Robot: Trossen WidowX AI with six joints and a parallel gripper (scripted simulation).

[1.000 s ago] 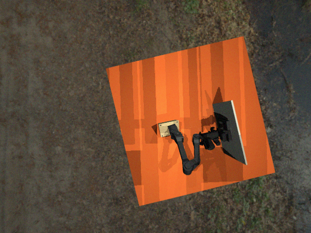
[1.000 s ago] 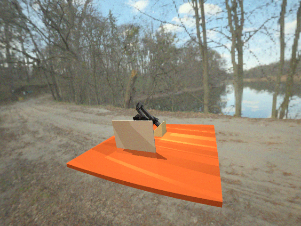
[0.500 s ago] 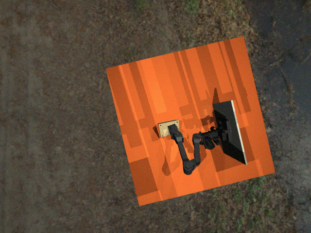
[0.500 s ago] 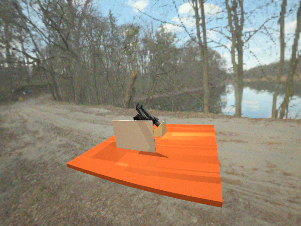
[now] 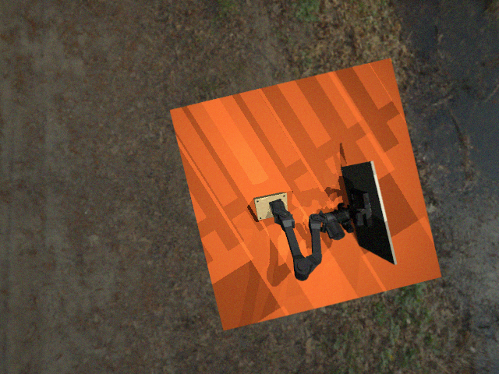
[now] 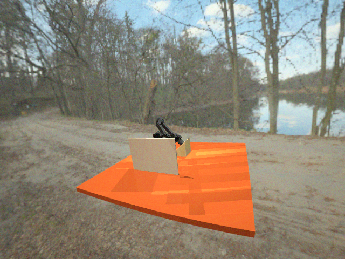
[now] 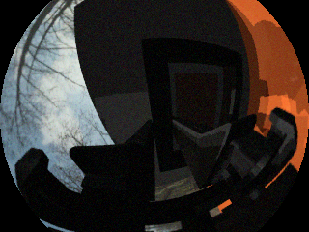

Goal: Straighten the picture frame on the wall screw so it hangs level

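Observation:
The picture frame (image 7: 192, 49) has a black border, a grey mat and a dark red picture. It is against the wall panel's dark face in the wrist view, which is turned sideways, with sky at left and table at right. My gripper (image 7: 160, 122) (image 5: 361, 213) is wide open, one finger at the frame's side toward the sky and the other at its side toward the table. The fingers cover part of the border and lower picture. In the top view the frame is dark and mostly merged with the gripper. The screw and notched strip are hidden. I cannot tell the frame's exact tilt.
The upright wall panel (image 5: 349, 173) (image 6: 153, 154) (image 7: 111, 58) stands on the orange table (image 5: 249, 121) (image 6: 222, 206) and hides the frame and gripper from the exterior view. The arm's tan base plate (image 5: 263, 205) stands behind. The bent elbow (image 5: 302, 269) sticks out sideways.

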